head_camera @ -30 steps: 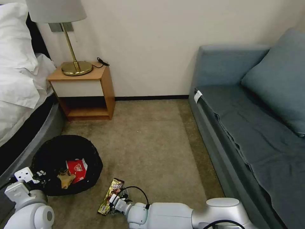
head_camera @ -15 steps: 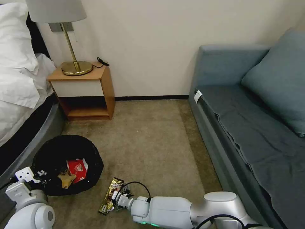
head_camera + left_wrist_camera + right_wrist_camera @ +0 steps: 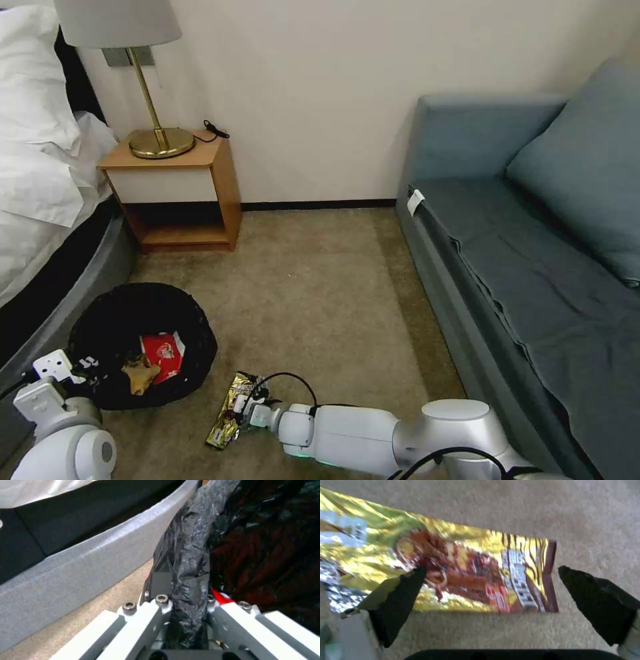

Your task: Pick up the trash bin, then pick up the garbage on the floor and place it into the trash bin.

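gripping the bag-lined rim of the trash bin, left gripper is clamped on it near the bed's edge. right gripper is spread wide over the candy wrapper on the carpet, beside the bin. red snack packet and tan scrap inside.

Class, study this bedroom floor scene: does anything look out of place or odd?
Yes: a brown-gold candy wrapper lies loose on the carpet beside the trash bin, not inside. The open right gripper straddles it. The left gripper pinches the bin's bag-lined rim.
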Available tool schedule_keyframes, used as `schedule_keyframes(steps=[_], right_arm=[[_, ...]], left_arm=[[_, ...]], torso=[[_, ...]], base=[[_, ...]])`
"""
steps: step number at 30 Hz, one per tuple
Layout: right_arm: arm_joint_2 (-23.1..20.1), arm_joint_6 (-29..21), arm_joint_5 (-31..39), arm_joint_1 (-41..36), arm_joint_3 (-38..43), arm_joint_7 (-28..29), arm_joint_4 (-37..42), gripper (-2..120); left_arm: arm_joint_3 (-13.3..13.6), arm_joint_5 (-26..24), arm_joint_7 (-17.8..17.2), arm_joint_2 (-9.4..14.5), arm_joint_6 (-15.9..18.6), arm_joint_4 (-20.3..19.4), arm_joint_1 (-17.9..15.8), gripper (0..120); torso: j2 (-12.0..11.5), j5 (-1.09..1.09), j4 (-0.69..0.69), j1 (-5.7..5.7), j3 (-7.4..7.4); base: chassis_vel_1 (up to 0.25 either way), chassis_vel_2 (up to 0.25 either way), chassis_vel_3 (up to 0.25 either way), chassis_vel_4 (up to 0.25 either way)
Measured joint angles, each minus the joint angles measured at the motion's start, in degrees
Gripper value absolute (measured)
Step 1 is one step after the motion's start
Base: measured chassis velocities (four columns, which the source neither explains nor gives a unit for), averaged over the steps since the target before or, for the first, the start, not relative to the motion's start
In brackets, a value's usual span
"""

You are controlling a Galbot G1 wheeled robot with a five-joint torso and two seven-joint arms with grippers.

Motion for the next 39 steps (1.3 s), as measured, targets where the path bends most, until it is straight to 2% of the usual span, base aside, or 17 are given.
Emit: schedule_keyframes(steps=[2,7,16,26,39], right_arm=[[0.27,3.03,-2.82,0.30,0.02,-2.13,-0.84,100],[0.16,4.63,-6.56,0.47,-0.01,-3.90,-1.41,100],[-2.86,5.62,-9.39,2.17,-0.11,-5.80,-0.90,100],[-2.96,8.02,-14.45,2.47,0.07,-7.47,-2.27,100],[-3.46,8.72,-16.05,2.48,-0.32,-8.02,-2.87,100]], left_arm=[[0.00,0.03,0.05,0.00,-0.03,0.00,0.02,3],[-0.12,0.04,0.16,0.00,-0.24,-0.11,0.22,3],[-0.34,-0.12,0.21,0.10,-0.41,-0.43,0.30,3],[-0.16,-0.07,0.25,0.02,-0.50,-0.31,0.01,3],[-0.16,-0.03,0.31,-0.11,-0.73,-0.25,0.12,3]], torso=[[0.00,0.00,0.00,0.00,0.00],[0.00,0.00,0.00,0.00,0.00],[0.00,0.00,0.00,0.00,0.00],[0.00,0.00,0.00,0.00,0.00],[0.00,0.00,0.00,0.00,0.00]], base=[[0.000,0.000,0.000,0.000],[0.000,0.000,0.000,0.000],[0.000,0.000,0.000,0.000],[0.000,0.000,0.000,0.000],[0.000,0.000,0.000,0.000]])
